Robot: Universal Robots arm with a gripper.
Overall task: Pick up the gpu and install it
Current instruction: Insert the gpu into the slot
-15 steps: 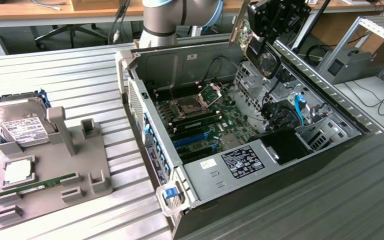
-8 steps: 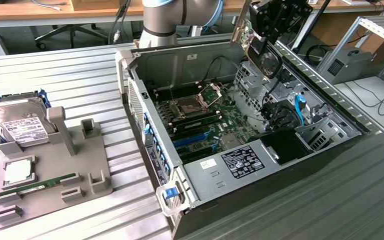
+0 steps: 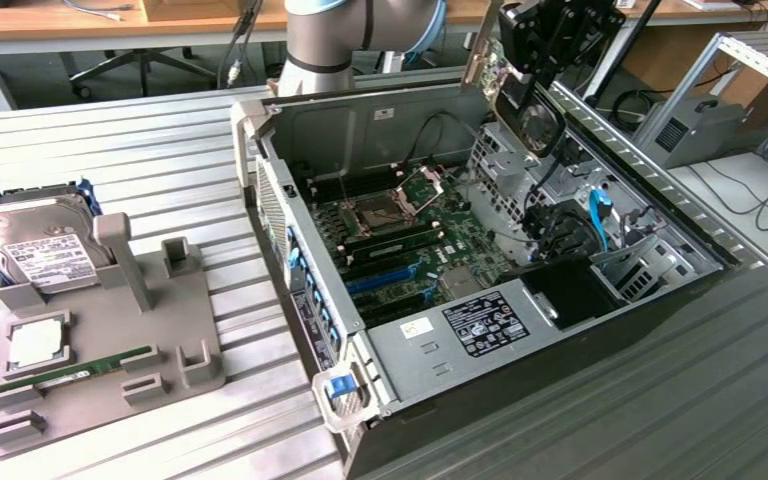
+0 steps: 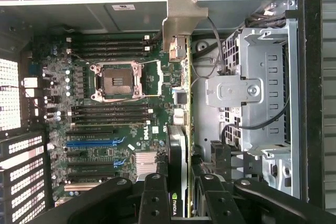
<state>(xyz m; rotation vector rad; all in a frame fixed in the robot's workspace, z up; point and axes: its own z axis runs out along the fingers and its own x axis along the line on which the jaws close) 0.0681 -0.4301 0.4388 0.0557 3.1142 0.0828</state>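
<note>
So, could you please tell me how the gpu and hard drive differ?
The gpu hangs on edge in the tool above the open case; the hard drive leans in the grey fixture. The gpu is a thin card; the hard drive is boxy and silver. Neither sits in the case.

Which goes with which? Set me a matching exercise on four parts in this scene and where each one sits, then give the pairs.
Things
1. gpu
2. hard drive
3. memory stick
4. processor socket

Places
A. standing on edge in the grey holder
B. propped at a slant at the holder's far end
C. on the board inside the open case
D. gripped in the claw, above the case

Pairs: 1-D, 2-B, 3-A, 4-C
</note>
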